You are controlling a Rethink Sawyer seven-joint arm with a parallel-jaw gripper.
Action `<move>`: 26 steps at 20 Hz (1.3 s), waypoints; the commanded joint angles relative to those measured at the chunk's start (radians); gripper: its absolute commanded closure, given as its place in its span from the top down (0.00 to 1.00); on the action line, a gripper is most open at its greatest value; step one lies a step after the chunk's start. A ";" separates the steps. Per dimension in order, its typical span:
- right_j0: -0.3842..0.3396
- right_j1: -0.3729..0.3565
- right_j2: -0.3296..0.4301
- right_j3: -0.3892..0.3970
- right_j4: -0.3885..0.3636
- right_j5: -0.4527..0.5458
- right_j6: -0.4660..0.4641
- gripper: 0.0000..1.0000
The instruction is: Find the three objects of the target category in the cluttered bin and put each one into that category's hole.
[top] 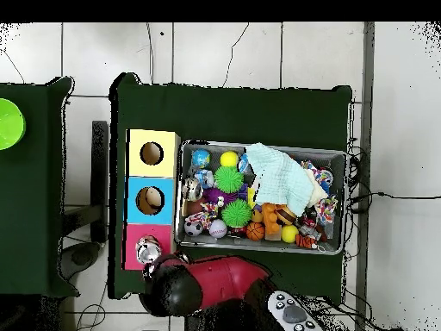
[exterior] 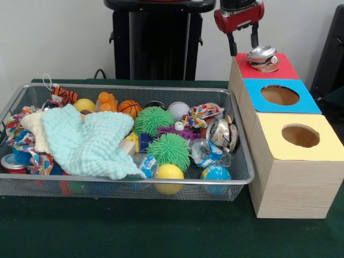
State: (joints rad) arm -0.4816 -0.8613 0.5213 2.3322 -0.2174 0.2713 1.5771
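The jaws of the red and black gripper (exterior: 243, 45) stand apart, with two dark fingers (exterior: 233, 44) pointing down just above a dented silver drink can (exterior: 263, 58) and not clamped on it. This can lies on the red top of the pale wooden box (exterior: 285, 70), over the place of its round hole, so the hole itself is covered in both views; in the overhead view the can (top: 148, 250) shows as a shiny round spot on the red square. Next to the red-topped box stands the blue-topped box (exterior: 309, 103) and then the yellow-topped box (exterior: 328, 141), each with an open round hole. To the side of the three boxes, touching them, the wide silver wire mesh bin (exterior: 236, 181) sits on the dark green counter (exterior: 161, 231). Inside the bin, a second crushed silver can (exterior: 220, 133) lies at the end near the boxes, and a red can with a silver end (exterior: 12, 164) lies at the opposite end against the wall. A pale mint green cloth (exterior: 88, 142) covers a big part of the toys, beside two green spiky balls (exterior: 170, 151), a small orange basketball (exterior: 129, 108) and a yellow ball (exterior: 169, 173).
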 commanded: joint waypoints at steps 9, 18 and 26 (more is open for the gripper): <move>-0.061 0.067 0.178 -0.002 -0.007 0.201 -0.015 1.00; -0.101 -0.011 0.232 -0.018 -0.004 0.232 -0.017 1.00; -0.106 -0.050 0.222 -0.085 -0.091 0.156 -0.046 1.00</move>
State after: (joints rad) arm -0.5552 -0.8743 0.6939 2.3425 -0.2373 0.3962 1.5771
